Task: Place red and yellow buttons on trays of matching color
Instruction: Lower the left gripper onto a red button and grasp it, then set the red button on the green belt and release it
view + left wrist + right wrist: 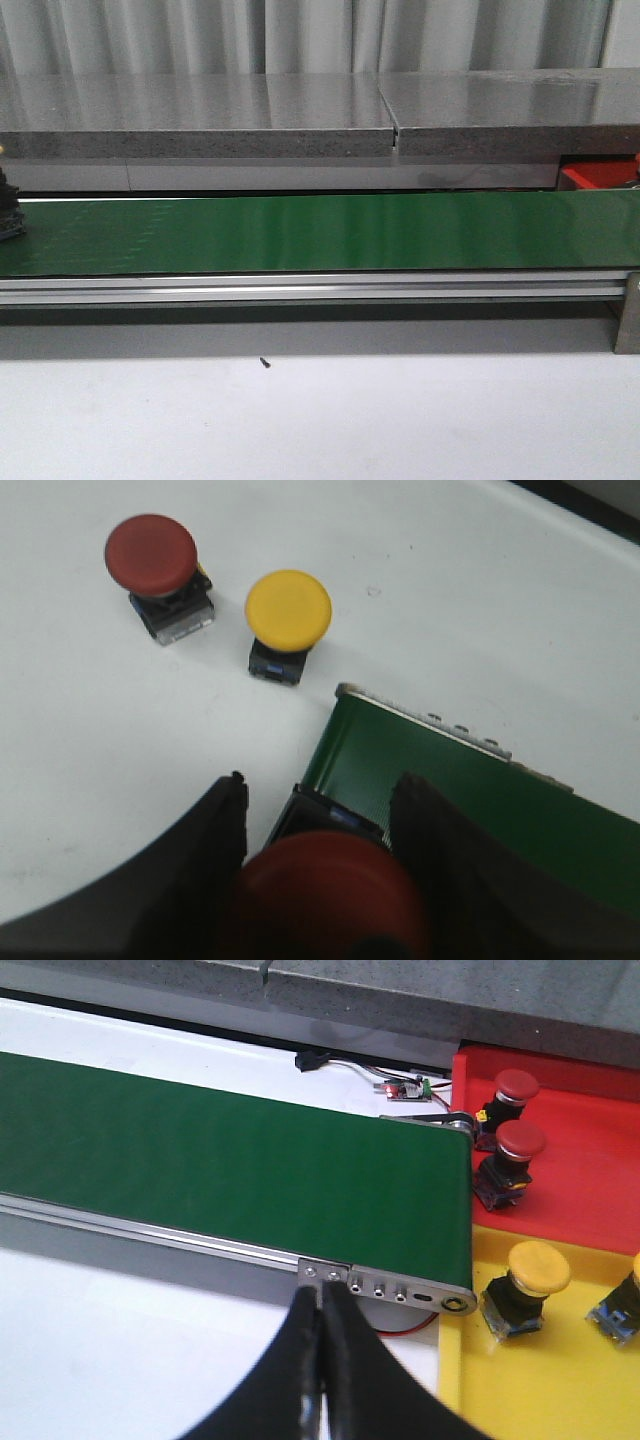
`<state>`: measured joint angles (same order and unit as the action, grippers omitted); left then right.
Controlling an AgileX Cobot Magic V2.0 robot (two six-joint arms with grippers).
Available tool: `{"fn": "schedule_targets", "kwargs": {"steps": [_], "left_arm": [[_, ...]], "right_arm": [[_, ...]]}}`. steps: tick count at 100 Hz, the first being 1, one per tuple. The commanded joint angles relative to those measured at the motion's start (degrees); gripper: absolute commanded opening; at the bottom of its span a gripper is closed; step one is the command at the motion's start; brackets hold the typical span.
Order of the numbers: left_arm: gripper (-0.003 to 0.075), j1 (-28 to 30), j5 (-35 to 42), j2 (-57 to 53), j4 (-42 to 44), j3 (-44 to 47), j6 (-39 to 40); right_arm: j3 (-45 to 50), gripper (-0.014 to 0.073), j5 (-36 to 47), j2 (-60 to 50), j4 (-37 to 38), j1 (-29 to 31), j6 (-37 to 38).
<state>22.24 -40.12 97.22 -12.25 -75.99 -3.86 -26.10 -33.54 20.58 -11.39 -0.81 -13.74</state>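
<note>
My left gripper [320, 790] is shut on a red button [325, 895], held over the end of the green belt [480, 810]. Its dark body shows at the left edge of the front view [8, 212]. A second red button [152, 555] and a yellow button [288, 610] stand on the white table beyond it. My right gripper [320, 1305] is shut and empty, just before the belt's other end. The red tray [590, 1185] holds two red buttons [516, 1086] [520, 1142]. The yellow tray [570, 1390] holds a yellow button [538, 1268] and another at the frame's edge [630, 1295].
The green belt [320, 230] runs across the front view on an aluminium frame [300, 290]. A grey stone shelf [200, 115] lies behind it. The red tray's corner [595, 177] shows at the far right. A small circuit board with wires [405, 1087] sits by the belt's end.
</note>
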Motion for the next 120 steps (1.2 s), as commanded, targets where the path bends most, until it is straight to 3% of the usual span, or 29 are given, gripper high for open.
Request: {"fn": "schedule_targets", "kwargs": {"steps": [1, 33, 40, 52, 59, 92, 98, 103, 120], "left_arm": [[0.0221, -1.06, 3.28, -3.03, -0.85, 0.09, -0.1], [0.0235, -2.89, 7.61, -2.91, -0.85, 4.79, -0.1], [0.0302, -2.89, 7.61, -2.91, -0.85, 4.79, -0.34], [0.0498, -2.89, 7.39, -2.91, -1.17, 4.79, -0.31], [0.0549, -2.89, 7.39, -2.91, -1.37, 4.79, -0.31], [0.0544, -5.41, 8.85, -10.21, -1.81, 4.79, -1.46], [0.0507, -6.67, 8.93, -12.76, -1.81, 4.79, -3.18], [0.0431, -8.17, 8.57, -14.92, -1.81, 4.79, -4.22], [-0.0017, -13.22, 8.2, -20.91, -1.81, 6.68, -4.58]], "right_arm": [[-1.41, -0.0115, 4.0, 0.37, -0.66, -0.21, -0.5], [-1.41, -0.0115, 4.0, 0.37, -0.66, -0.21, -0.5], [-1.41, -0.0115, 4.0, 0.37, -0.66, -0.21, -0.5], [-1.41, -0.0115, 4.0, 0.37, -0.66, -0.21, -0.5], [-1.41, -0.0115, 4.0, 0.37, -0.66, -0.21, -0.5], [-1.41, -0.0115, 4.0, 0.37, -0.66, -0.21, -0.5], [-1.41, -0.0115, 4.0, 0.37, -0.66, -0.21, -0.5], [-1.41, -0.0115, 4.0, 0.37, -0.66, -0.21, -0.5], [-1.41, -0.0115, 4.0, 0.37, -0.66, -0.21, -0.5]]}}
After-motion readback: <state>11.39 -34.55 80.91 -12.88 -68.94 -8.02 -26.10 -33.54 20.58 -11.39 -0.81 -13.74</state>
